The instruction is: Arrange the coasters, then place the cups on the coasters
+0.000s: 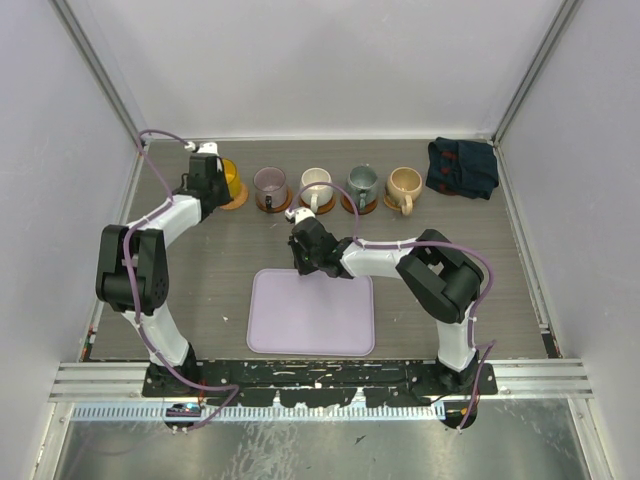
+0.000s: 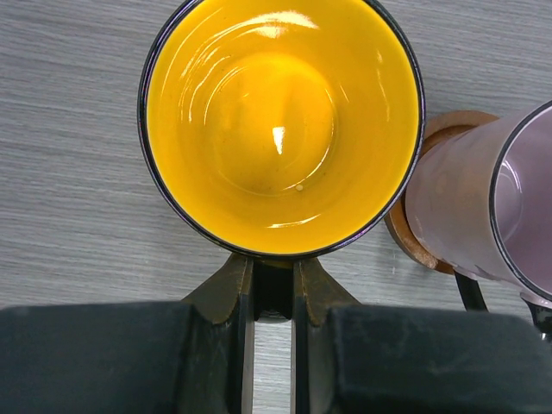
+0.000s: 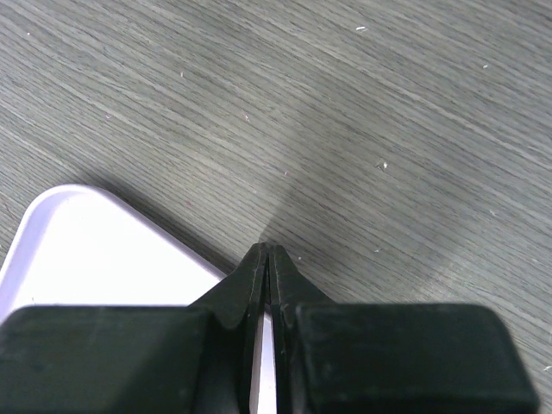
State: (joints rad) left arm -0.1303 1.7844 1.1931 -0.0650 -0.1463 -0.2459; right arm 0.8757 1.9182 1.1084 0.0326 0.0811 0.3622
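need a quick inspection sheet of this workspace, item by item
surface: grey wood-grain table
job's things: far row of yellow cup, purple glass cup, white cup, grey-green cup, tan cup, each over a brown coaster
clutter: lavender tray; dark blue cloth
end effectors: left end effector shut on the yellow cup's handle; right end effector shut, empty, by the tray's corner
cables: purple cables along both arms
surroundings: pale walls; metal rail at near edge
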